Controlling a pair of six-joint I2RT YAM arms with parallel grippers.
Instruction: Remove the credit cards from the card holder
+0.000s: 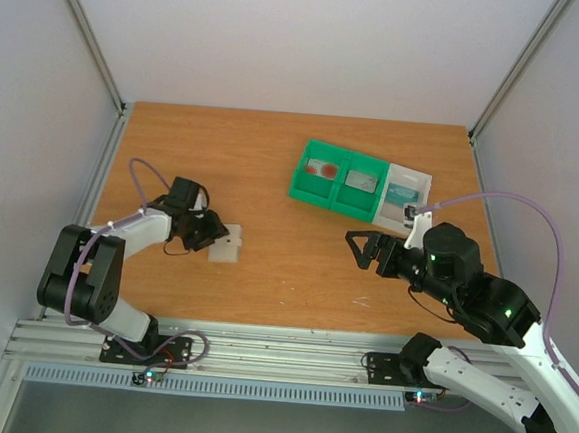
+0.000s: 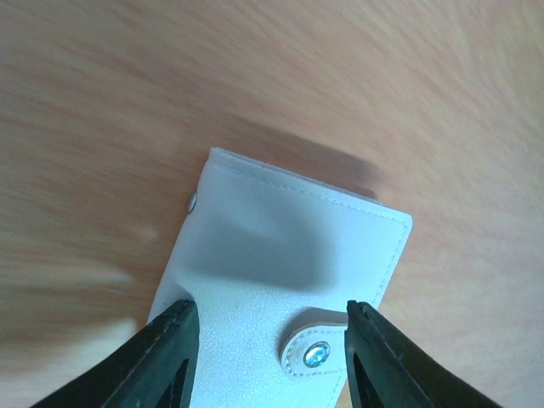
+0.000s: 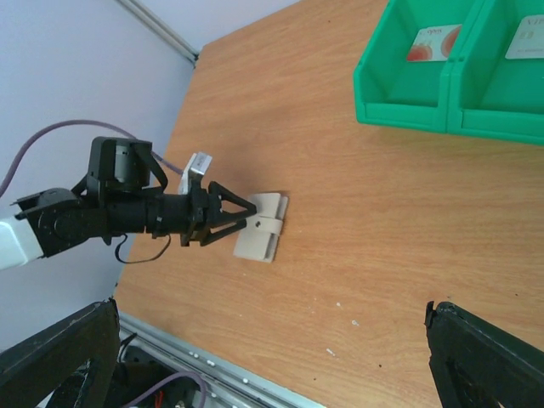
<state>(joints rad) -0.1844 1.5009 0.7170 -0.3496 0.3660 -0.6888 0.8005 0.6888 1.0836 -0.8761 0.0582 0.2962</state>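
Note:
The card holder [image 2: 289, 238] is a white stitched sleeve lying flat on the wooden table, its snap tab [image 2: 316, 353] folded over the near end. My left gripper [image 2: 268, 310] is part open over that end, one finger at the left edge and the other on the tab. The same gripper appears from above [image 1: 220, 235] over the holder [image 1: 229, 245]. Three credit cards lie apart from it: a red-marked one [image 1: 321, 169] and a greyish one [image 1: 359, 181] in the green bin, a teal one [image 1: 403, 194] in the white tray. My right gripper [image 1: 359, 248] hangs wide open, holding nothing.
The green two-compartment bin [image 1: 336, 195] and the white tray [image 1: 420, 179] stand side by side at the back right. In the right wrist view the left arm [image 3: 93, 212] reaches to the holder [image 3: 263, 234]. A metal rail [image 1: 259, 350] runs along the table's near edge.

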